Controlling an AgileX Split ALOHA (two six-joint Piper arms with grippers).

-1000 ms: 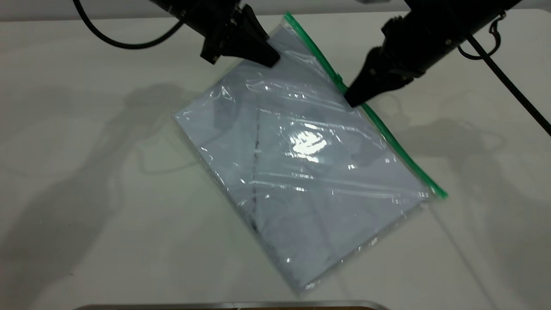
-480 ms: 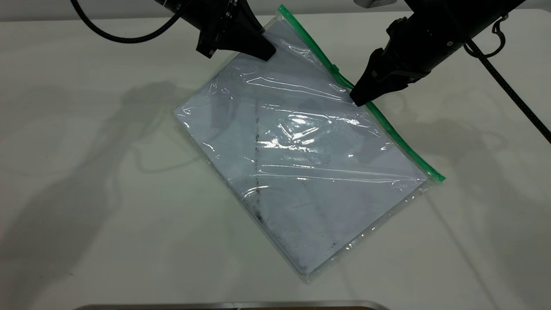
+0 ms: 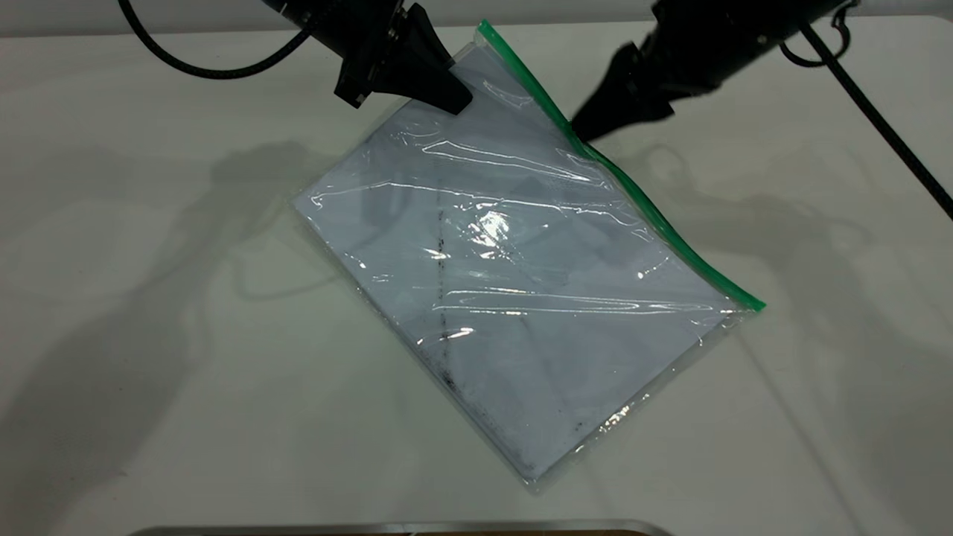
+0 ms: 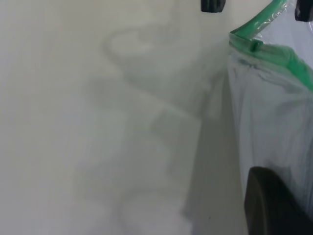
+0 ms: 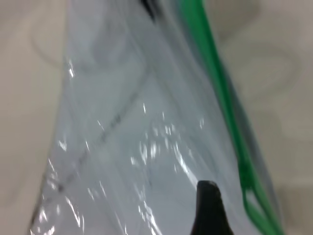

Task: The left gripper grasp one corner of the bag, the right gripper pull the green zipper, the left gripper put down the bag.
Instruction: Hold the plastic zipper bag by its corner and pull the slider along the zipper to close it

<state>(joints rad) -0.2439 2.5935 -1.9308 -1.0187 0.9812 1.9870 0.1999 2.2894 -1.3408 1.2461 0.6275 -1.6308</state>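
Observation:
The bag (image 3: 521, 290), a clear pouch with white paper inside, lies slanted on the white table. Its far corner is raised by my left gripper (image 3: 456, 100), which is shut on the plastic there; one finger (image 4: 274, 208) presses on the bag (image 4: 264, 122). The green zipper (image 3: 655, 223) runs along the bag's right edge. My right gripper (image 3: 579, 135) sits at the zipper's upper part and hides the slider. In the left wrist view two dark tips stand apart with the green strip (image 4: 266, 12) between them. One finger (image 5: 208, 205) shows beside the split green zipper (image 5: 220, 88).
A thin metal edge (image 3: 402, 527) runs along the table's near side. Black cables (image 3: 878, 134) trail from both arms at the back. Bare table lies to the left and right of the bag.
The right gripper has moved up along the zipper toward the far corner and now covers the slider. The bag has shifted slightly left with the left gripper.

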